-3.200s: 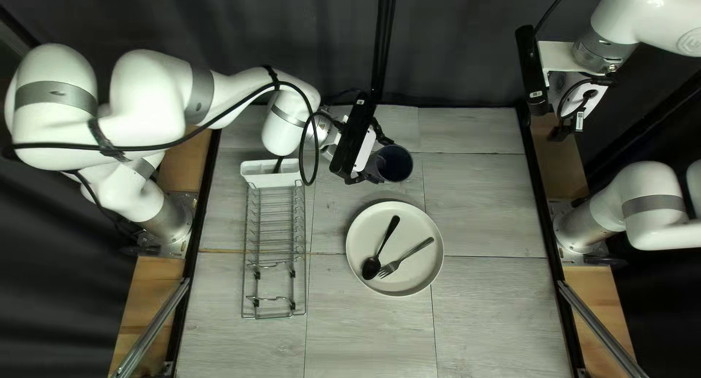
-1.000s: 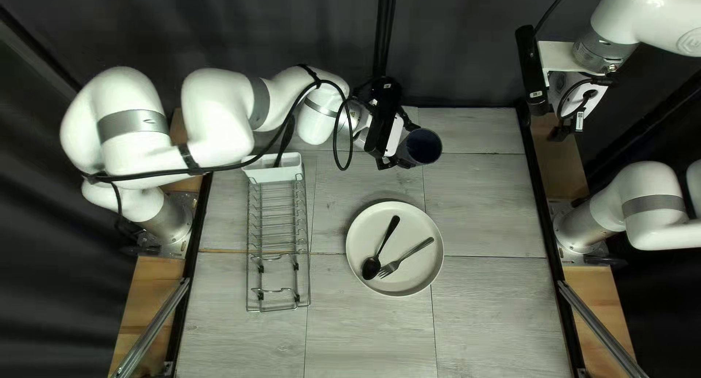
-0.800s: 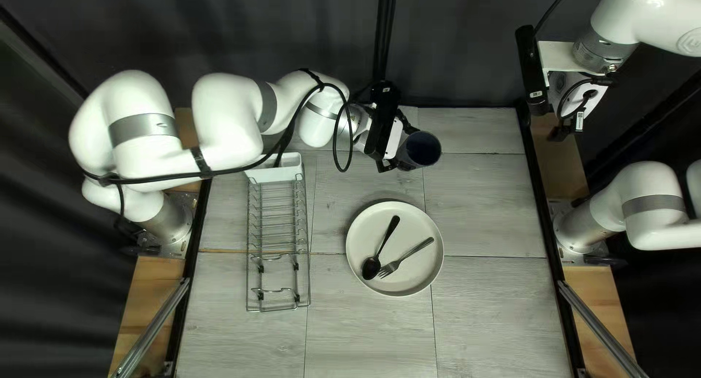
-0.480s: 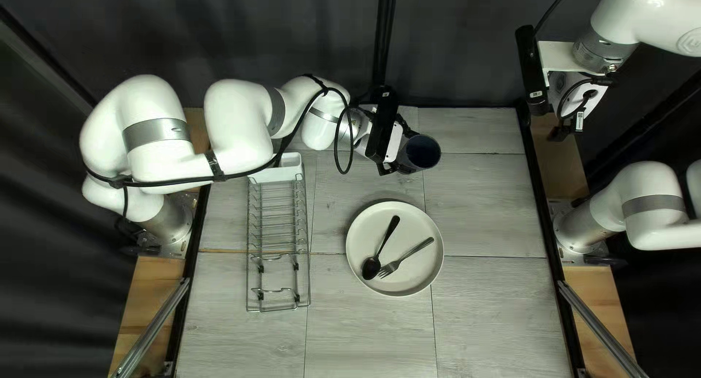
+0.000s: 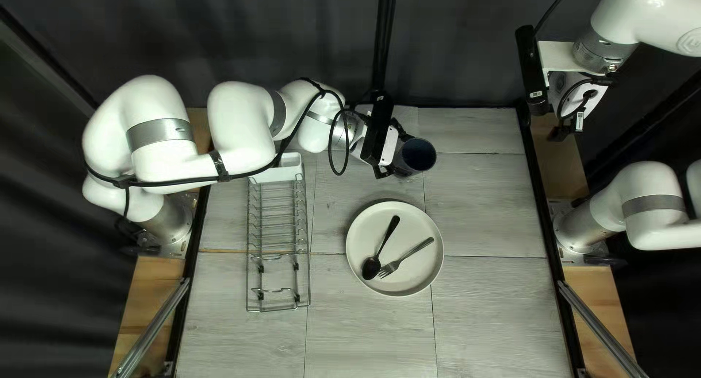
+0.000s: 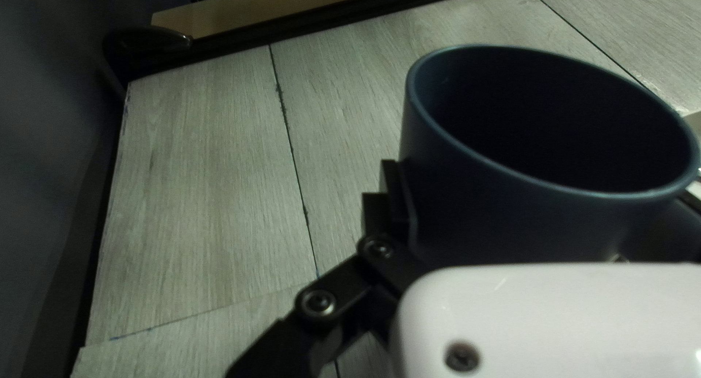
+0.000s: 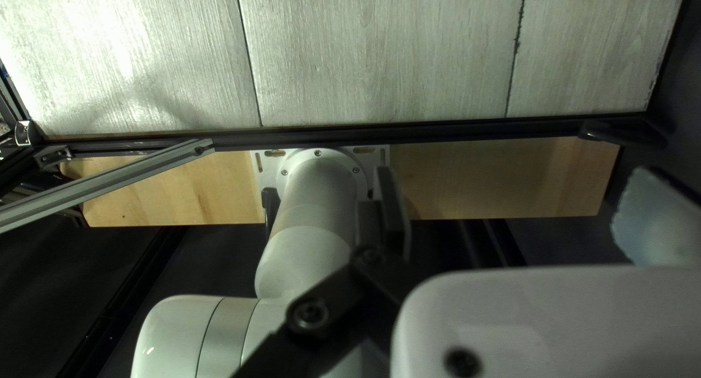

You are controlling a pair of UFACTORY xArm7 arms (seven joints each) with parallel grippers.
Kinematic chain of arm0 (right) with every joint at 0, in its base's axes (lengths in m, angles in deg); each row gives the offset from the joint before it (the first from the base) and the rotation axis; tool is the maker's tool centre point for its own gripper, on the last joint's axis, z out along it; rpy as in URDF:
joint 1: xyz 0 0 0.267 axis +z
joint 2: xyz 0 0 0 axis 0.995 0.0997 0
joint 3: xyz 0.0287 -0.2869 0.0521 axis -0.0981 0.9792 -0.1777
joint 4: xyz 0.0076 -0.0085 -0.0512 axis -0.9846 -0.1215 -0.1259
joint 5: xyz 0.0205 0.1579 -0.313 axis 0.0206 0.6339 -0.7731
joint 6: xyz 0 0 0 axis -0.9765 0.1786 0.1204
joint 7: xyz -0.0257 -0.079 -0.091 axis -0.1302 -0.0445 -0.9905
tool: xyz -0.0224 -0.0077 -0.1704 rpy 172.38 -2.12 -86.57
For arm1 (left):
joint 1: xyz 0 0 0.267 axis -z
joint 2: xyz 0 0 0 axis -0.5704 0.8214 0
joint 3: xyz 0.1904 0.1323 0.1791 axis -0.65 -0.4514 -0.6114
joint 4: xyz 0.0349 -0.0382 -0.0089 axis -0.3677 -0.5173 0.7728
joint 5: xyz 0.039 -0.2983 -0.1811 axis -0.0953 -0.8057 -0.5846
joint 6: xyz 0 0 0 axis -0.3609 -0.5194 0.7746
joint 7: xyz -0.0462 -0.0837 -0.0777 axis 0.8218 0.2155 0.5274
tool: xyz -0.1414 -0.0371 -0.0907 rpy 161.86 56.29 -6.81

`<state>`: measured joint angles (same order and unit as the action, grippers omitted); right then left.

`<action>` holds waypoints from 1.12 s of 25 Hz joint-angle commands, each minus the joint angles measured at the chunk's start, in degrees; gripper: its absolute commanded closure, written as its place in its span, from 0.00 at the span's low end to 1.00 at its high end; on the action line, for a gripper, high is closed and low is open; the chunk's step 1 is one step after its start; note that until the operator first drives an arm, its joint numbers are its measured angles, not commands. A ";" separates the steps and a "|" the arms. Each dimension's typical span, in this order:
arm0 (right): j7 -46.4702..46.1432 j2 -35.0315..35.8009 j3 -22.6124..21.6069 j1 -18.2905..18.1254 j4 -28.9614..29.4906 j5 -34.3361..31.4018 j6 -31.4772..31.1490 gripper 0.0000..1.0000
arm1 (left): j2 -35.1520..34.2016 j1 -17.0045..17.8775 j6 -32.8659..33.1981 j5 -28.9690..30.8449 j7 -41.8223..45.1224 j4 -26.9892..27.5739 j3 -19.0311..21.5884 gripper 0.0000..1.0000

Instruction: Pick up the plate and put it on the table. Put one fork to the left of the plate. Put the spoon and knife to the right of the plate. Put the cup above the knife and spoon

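Note:
In the top left view, my left gripper point(image 5: 404, 153) is beyond the plate, shut on the dark blue cup point(image 5: 419, 155), whose mouth faces up. The left wrist view shows that gripper point(image 6: 544, 221) with a finger against each side of the cup point(image 6: 475, 203). The off-white plate point(image 5: 394, 279) lies mid-table, bearing a black spoon point(image 5: 371, 268) and a darkish fork point(image 5: 415, 249). No knife can be made out. My right gripper point(image 5: 565, 131) hangs high beyond the table's right edge; in the right wrist view this gripper point(image 7: 526, 206) stands open, holding nothing.
A wire dish rack point(image 5: 277, 238) with a white holder point(image 5: 281, 171) at its far end stands left of the plate. My left arm reaches over the holder. The right arm's base point(image 7: 321, 181) is below its own gripper.
Over three seconds the left gripper and cup have gone right and slightly toward the far edge, lately drifting back a little left. The rack has shifted slightly. Plate, spoon, fork and right arm are unmoved.

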<state>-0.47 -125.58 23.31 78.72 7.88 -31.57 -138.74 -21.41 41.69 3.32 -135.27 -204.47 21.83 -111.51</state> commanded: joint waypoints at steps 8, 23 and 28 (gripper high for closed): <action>0.00 0.00 0.00 0.00 0.00 0.00 0.00 0.00 | -4.35 0.29 4.55 8.31 4.64 1.01 -2.17 0.00; 0.00 0.00 0.00 0.00 0.00 0.00 0.00 0.00 | -6.16 0.91 5.15 9.63 4.66 0.78 -2.42 0.00; 0.00 0.00 0.00 0.00 0.00 0.00 0.00 0.00 | -3.02 -0.01 2.44 6.44 3.49 1.25 -1.50 0.00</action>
<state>-0.47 -125.58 23.31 78.72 7.88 -31.57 -138.74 -25.60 42.07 6.78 -127.67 -200.54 22.90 -113.40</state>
